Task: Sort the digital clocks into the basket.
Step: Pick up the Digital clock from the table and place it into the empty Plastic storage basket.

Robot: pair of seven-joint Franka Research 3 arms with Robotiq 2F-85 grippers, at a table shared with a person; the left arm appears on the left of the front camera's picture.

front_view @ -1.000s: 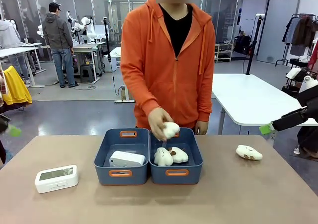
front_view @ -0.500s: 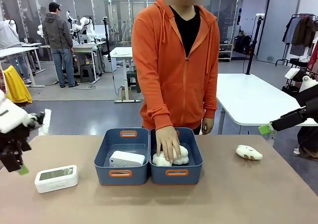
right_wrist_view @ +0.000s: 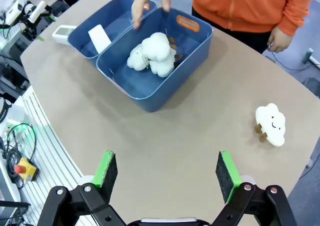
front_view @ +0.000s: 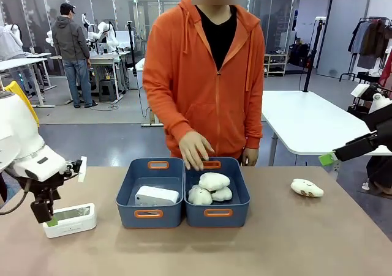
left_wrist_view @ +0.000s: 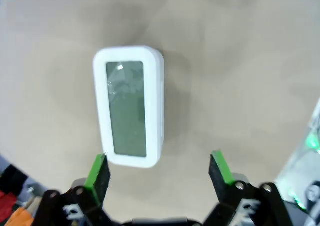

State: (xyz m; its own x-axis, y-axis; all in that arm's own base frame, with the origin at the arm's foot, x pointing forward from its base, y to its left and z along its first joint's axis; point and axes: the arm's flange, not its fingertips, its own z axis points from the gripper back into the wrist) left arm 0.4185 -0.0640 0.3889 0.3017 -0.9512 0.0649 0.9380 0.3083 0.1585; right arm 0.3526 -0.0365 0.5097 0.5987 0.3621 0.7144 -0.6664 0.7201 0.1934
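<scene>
While left gripper [left_wrist_view: 159, 172] hangs wide apart above the loose digital clock [left_wrist_view: 130, 105] | centre it over the clock's narrow width, apparently offset, before descending | right gripper [right_wrist_view: 163, 173] parted, empty.

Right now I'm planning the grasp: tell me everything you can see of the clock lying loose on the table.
The digital clock is a white, rounded-corner, seemingly plastic box, its pale grey-green LCD face up. It lies flat on the table, apart from the baskets. The open left gripper hangs close over it; contact unclear.
</scene>
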